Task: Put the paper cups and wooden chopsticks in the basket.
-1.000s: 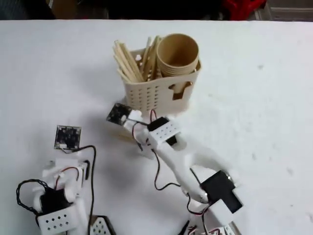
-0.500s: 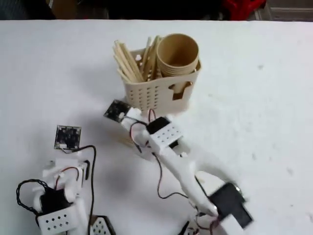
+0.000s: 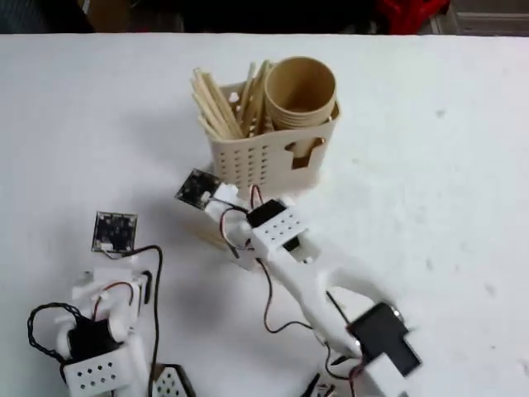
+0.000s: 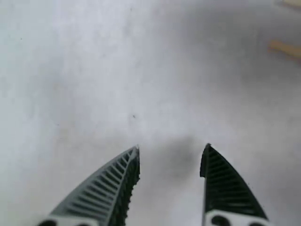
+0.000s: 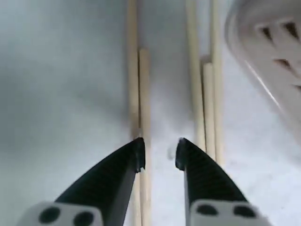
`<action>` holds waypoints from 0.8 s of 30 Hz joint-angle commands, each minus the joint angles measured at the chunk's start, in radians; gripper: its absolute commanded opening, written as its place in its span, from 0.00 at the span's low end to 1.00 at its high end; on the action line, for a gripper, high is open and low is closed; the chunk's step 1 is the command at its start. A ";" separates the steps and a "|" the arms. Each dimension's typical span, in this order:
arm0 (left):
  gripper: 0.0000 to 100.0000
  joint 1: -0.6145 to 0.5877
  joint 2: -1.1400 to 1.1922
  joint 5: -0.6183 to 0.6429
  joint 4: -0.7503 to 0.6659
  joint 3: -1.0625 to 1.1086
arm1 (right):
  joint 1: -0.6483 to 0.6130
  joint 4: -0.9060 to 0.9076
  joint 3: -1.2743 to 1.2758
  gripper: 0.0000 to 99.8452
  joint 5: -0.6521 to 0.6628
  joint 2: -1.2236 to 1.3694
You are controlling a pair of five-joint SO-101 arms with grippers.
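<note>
While our right tool (image 5: pixel 159 153) hangs a little open and holds nothing, its tips are just above some chopsticks (image 5: pixel 133 75) that lie flat on the bench (image 3: pixel 430 165), just beside the basket (image 3: pixel 269 157). We see the basket near the far edge, with cups (image 3: pixel 300 87) and more chopsticks (image 3: pixel 221 103) standing in it. Our left tool (image 4: pixel 171 148) is wide open and empty over bare bench near the left front corner.
</note>
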 commanded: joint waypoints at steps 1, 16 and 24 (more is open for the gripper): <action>0.22 -0.005 -0.004 -0.003 0.003 -0.003 | -0.002 -0.039 -0.009 0.13 0.017 0.035; 0.22 -0.005 -0.004 -0.003 0.003 -0.003 | 0.002 -0.015 -0.034 0.01 0.009 0.059; 0.22 -0.005 -0.004 -0.003 0.003 -0.003 | -0.005 0.156 -0.034 0.02 -0.097 -0.410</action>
